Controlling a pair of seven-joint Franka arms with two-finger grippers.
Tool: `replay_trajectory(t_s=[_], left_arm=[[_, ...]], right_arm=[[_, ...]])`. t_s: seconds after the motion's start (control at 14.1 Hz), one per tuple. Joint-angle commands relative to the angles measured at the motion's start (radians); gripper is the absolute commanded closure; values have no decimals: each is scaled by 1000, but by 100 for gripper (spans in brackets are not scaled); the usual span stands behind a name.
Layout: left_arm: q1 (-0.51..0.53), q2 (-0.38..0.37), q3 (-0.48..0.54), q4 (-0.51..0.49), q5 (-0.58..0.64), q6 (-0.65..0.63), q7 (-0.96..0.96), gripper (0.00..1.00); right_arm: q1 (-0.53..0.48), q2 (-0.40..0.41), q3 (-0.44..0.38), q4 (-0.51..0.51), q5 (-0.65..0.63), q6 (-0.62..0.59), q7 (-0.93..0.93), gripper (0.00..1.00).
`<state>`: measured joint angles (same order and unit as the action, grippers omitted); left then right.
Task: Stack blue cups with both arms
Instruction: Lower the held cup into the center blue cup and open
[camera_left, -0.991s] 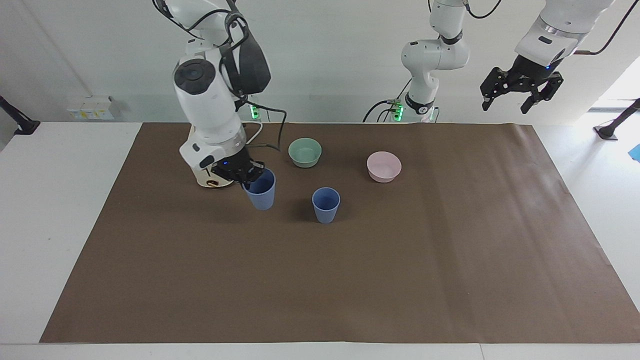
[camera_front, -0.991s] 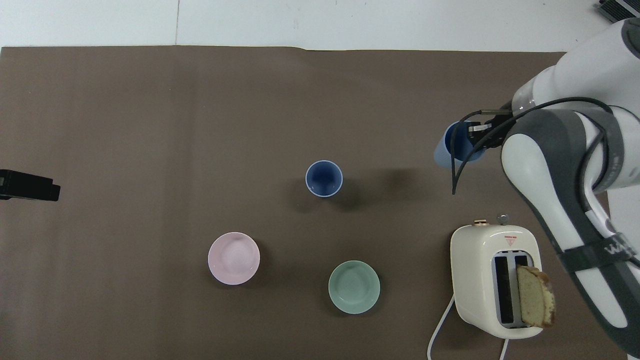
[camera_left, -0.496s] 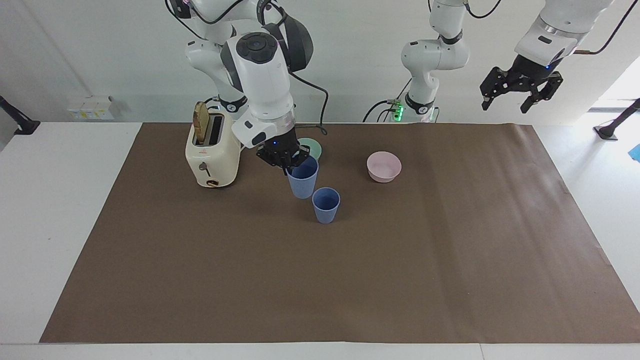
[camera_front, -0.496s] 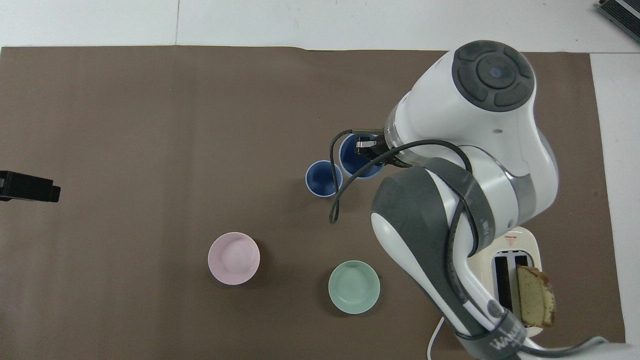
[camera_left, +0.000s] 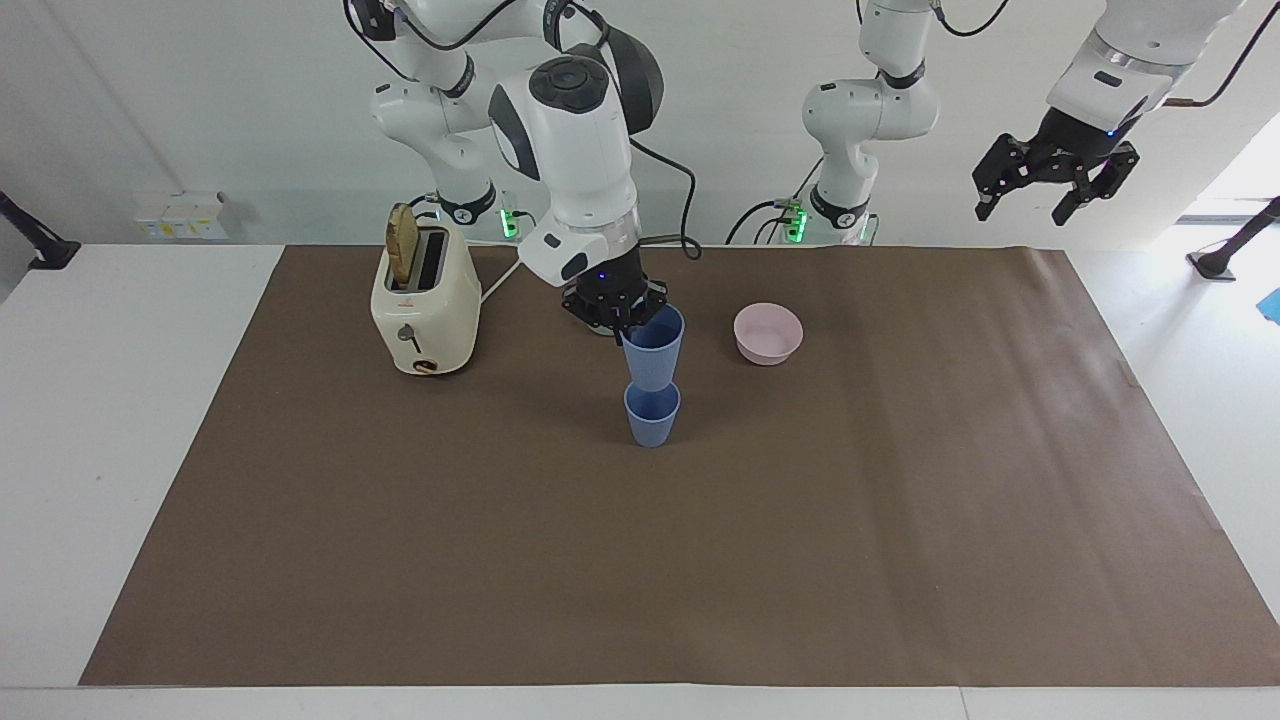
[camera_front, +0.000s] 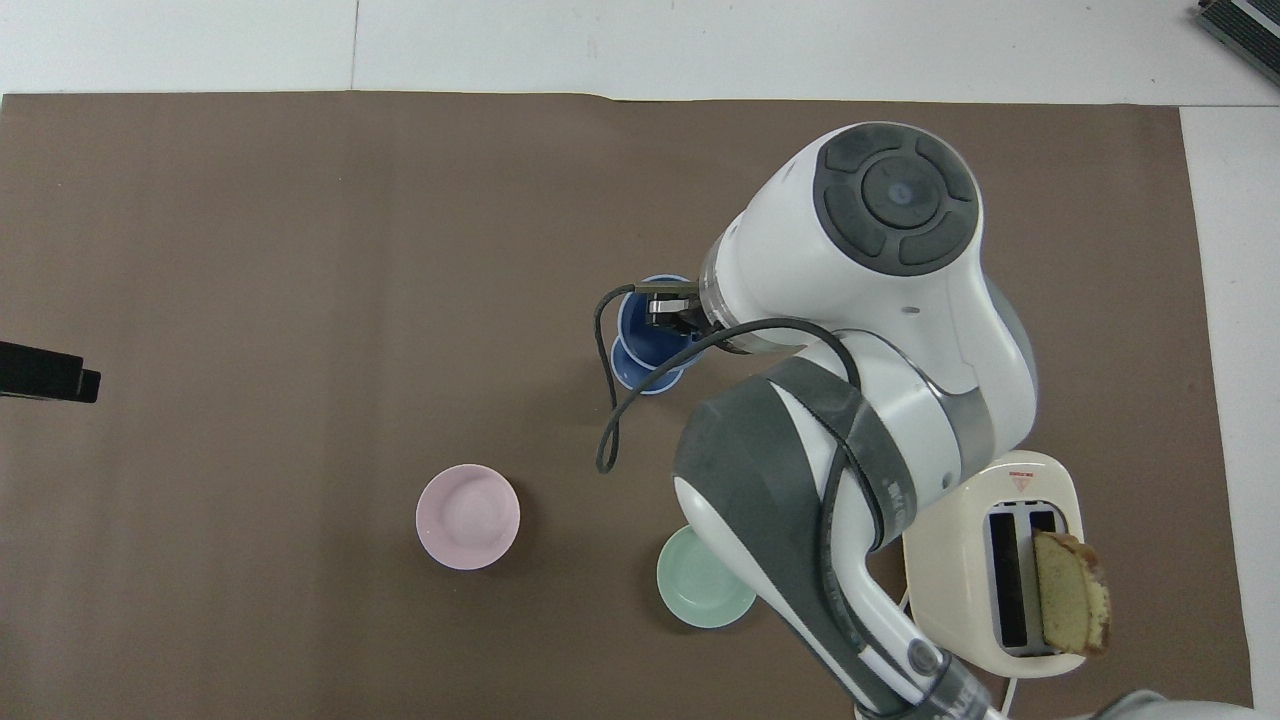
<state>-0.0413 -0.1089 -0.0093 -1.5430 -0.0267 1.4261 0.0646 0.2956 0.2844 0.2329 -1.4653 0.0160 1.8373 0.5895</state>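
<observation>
One blue cup stands upright on the brown mat, mid table. My right gripper is shut on the rim of the second blue cup and holds it upright right over the standing cup, its base at the lower cup's mouth. In the overhead view the held cup covers most of the standing cup, and the right gripper is at its rim. My left gripper waits open and empty, high over the left arm's end of the table; its tip shows in the overhead view.
A cream toaster with a bread slice stands toward the right arm's end. A pink bowl sits beside the cups, nearer to the robots. A green bowl lies partly under the right arm.
My right gripper has carried its blue cup from beside the toaster across to over the standing cup. The left gripper has barely moved.
</observation>
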Motion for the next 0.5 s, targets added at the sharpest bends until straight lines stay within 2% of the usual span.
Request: replay_trajectory(t_s=[0.0, 0.42], left_arm=[[6, -28, -1, -31, -7, 1, -6, 0], [6, -28, -1, -31, -7, 1, -6, 0]], right_arm=[[8, 42, 6, -15, 12, 61, 18, 100], [-7, 44, 6, -70, 9, 74, 13, 100]])
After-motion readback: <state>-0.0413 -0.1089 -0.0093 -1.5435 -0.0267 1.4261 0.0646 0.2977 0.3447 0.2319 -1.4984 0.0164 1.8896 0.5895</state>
